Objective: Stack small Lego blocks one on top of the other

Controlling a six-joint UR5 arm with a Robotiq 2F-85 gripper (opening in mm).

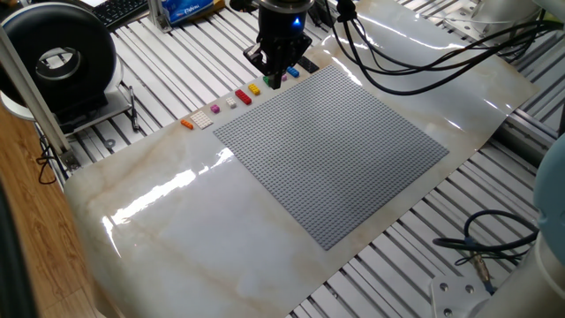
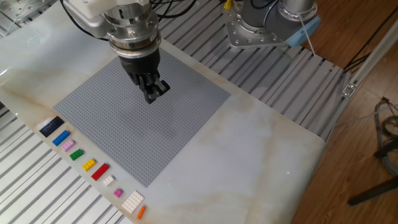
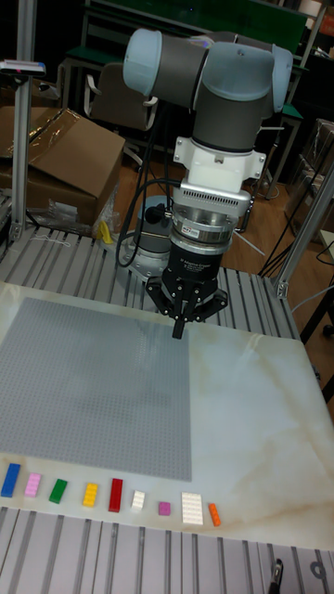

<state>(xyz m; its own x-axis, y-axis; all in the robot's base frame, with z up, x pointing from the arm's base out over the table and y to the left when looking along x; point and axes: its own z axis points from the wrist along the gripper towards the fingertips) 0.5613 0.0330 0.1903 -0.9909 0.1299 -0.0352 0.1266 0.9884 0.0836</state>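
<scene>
A pale marbled bench (image 2: 261, 143) carries a large square grey studded baseplate (image 2: 143, 118), with slatted aluminium framing around it. The robot arm's claw (image 2: 151, 91) hangs pointing down above the baseplate, clear of it; its three fingers are pressed together with nothing visible between them.

Along one edge of the baseplate, on the bare bench, a row of small bricks lies in a line, all apart from the claw. From one end the row runs: a black brick (image 2: 51, 126), a blue brick (image 2: 60, 138), a pink brick (image 2: 68, 145), a green brick (image 2: 76, 154), a yellow brick (image 2: 89, 164), a longer red brick (image 2: 100, 172), a small white brick (image 2: 109, 180), a tiny purple brick (image 2: 118, 193), a larger white plate (image 2: 132, 201) and a small orange brick (image 2: 140, 212). None is stacked on another.
</scene>
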